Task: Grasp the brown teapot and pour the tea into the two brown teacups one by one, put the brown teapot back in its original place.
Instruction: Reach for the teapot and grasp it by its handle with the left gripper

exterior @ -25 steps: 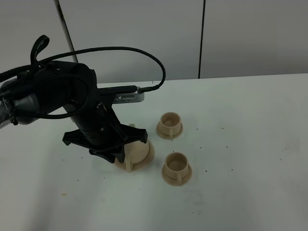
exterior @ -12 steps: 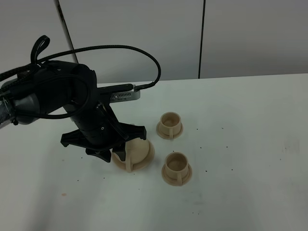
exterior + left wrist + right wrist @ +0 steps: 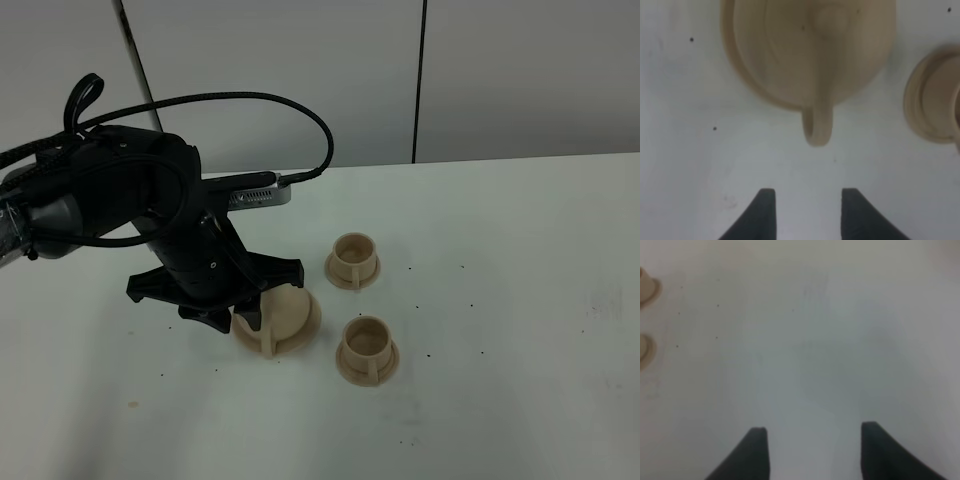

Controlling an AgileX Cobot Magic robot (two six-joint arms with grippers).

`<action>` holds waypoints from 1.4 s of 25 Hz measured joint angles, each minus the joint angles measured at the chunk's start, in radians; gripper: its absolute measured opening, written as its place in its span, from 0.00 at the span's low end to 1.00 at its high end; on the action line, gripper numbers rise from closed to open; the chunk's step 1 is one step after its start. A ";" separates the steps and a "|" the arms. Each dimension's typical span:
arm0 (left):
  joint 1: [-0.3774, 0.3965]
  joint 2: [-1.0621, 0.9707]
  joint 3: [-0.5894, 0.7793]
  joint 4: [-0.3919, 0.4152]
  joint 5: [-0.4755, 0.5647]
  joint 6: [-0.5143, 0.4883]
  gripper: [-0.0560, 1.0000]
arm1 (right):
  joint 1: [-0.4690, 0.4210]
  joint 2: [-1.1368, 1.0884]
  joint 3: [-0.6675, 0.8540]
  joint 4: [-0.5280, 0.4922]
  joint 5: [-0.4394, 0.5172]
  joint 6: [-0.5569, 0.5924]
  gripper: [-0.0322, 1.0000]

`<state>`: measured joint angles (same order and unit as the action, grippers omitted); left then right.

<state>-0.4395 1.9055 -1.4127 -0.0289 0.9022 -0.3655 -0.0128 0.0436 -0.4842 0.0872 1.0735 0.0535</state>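
Note:
The brown teapot (image 3: pixel 287 314) stands upright on its flat round plate (image 3: pixel 243 343), left of the two brown teacups (image 3: pixel 353 260) (image 3: pixel 367 348). My left gripper (image 3: pixel 228 318) hangs low at the teapot's left side, largely hidden under its own arm. In the left wrist view the teapot (image 3: pixel 805 50) fills the frame on the plate rim (image 3: pixel 728 45), its loop handle (image 3: pixel 817 125) pointing at the left gripper (image 3: pixel 807 210), which is open and holds nothing, a short gap away. One teacup (image 3: pixel 935 100) shows beside it. My right gripper (image 3: pixel 812 440) is open over bare table.
The white table (image 3: pixel 520 300) stretches to the right of the cups, with small dark specks. A black cable (image 3: pixel 250 100) loops above the left arm. A grey wall runs along the table's far edge. The right wrist view catches both cups at its edge (image 3: pixel 646 287).
The left gripper opened, let go of the teapot's handle and drew back slightly to the left. The teapot stays on its plate. The cups have not moved.

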 joint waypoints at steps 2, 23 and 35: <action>0.000 0.000 0.000 0.000 -0.008 0.000 0.41 | 0.000 0.000 0.000 0.000 0.000 0.000 0.43; 0.000 0.000 0.000 0.049 -0.086 0.022 0.41 | 0.000 0.000 0.000 0.000 0.000 0.000 0.43; 0.000 0.003 0.000 0.003 -0.064 0.023 0.41 | 0.000 0.000 0.000 0.000 0.000 0.000 0.43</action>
<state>-0.4395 1.9081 -1.4127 -0.0254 0.8378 -0.3423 -0.0128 0.0436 -0.4842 0.0872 1.0735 0.0535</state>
